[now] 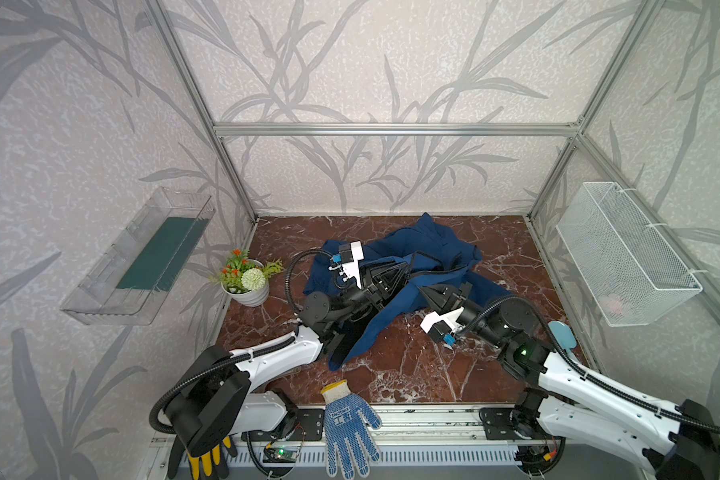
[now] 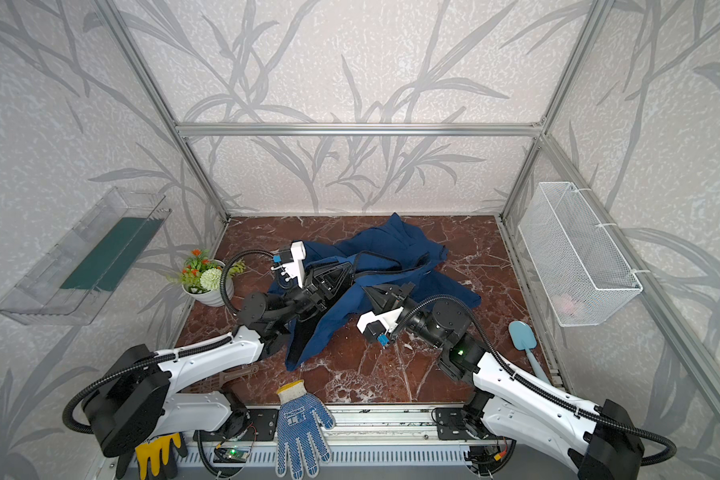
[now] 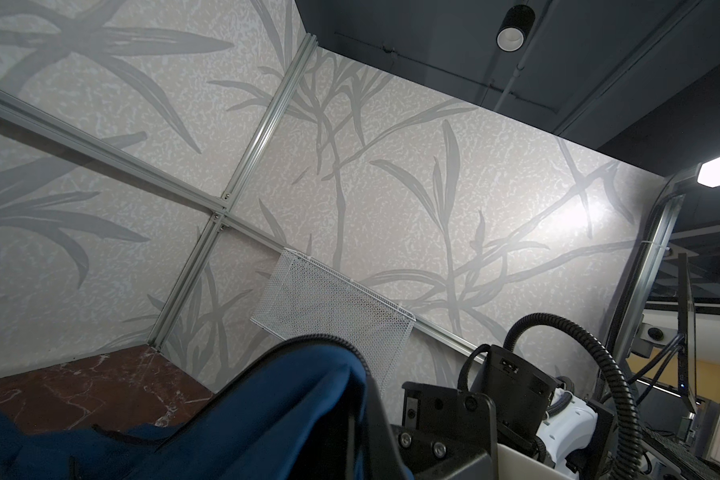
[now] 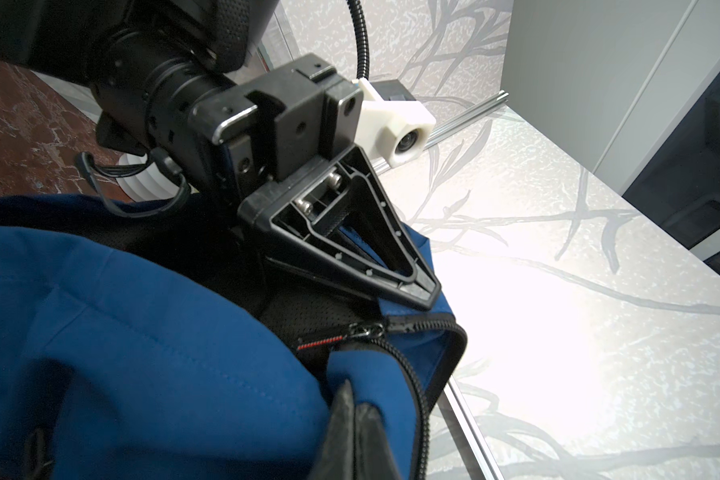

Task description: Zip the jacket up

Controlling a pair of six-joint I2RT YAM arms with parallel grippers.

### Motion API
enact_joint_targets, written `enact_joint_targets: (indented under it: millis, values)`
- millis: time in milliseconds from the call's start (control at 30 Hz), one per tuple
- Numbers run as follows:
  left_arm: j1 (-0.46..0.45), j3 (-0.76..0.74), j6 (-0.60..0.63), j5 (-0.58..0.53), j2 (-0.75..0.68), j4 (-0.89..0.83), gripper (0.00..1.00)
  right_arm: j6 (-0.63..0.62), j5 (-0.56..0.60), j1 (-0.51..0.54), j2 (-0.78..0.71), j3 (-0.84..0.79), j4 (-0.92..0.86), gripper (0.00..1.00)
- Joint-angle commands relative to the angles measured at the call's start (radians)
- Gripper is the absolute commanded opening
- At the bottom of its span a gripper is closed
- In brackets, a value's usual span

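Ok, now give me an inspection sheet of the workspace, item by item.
Surface: red-brown marble tabletop, white-veined.
Job's things: navy jacket crumpled mid-table, zipper not done up.
Clutter: potted plant at the left; dotted glove and yellow-black glove at the front edge; light blue spatula at the right.
Grippers: left gripper and right gripper both shut on jacket fabric.
Cables: black hoses along both arms; the left one loops by the plant.
Surroundings: clear shelf on the left wall, mesh basket on the right wall.
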Motion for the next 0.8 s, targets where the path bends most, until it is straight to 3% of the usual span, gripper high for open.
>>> enact_joint_targets:
  millis: [0,767]
  values:
    - [-0.001,0.016,-0.005,0.021,0.000,0.060,0.00,-0.005,-0.024,-0.003,-0.030,0.041,0.056,0.00]
    - [-0.002,0.032,-0.007,0.033,0.000,0.060,0.00,0.024,-0.054,-0.005,-0.030,0.063,0.005,0.00]
